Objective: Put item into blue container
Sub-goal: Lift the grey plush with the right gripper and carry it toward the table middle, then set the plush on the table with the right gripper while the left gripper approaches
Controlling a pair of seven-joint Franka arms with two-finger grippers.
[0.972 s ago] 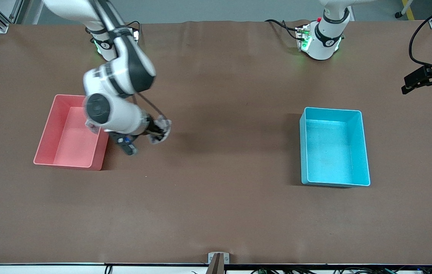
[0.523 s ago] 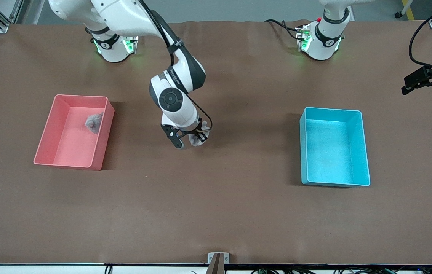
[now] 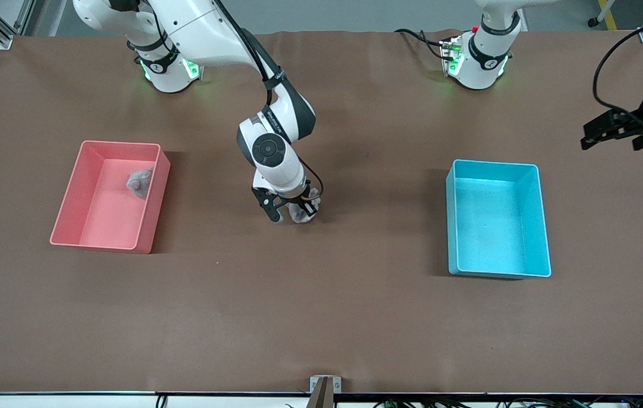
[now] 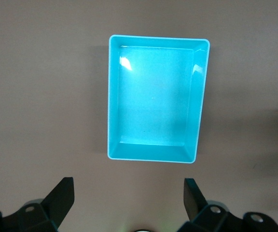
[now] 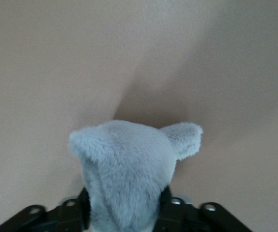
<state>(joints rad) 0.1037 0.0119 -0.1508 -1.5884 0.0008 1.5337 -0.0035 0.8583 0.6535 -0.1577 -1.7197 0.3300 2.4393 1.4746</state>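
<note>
A grey plush toy (image 3: 301, 212) with small ears is in my right gripper (image 3: 293, 211), which is opening low over the middle of the table, between the two bins. In the right wrist view the plush toy (image 5: 129, 164) fills the space between the black fingers (image 5: 71, 212) and brown table lies under it. The blue container (image 3: 451, 226), a cyan bin with nothing in it, sits toward the left arm's end of the table. My left gripper (image 3: 610, 129) hangs open and high, off to the side of the bin; its wrist view looks down on the blue container (image 4: 111, 96).
A pink bin (image 3: 67, 198) sits toward the right arm's end of the table with another grey plush (image 3: 139, 182) inside, against one wall. Cables trail by the left arm's base (image 3: 477, 56).
My right arm has swung from beside the pink bin to the middle of the table, carrying the plush toy. The left gripper has shifted slightly toward the blue container.
</note>
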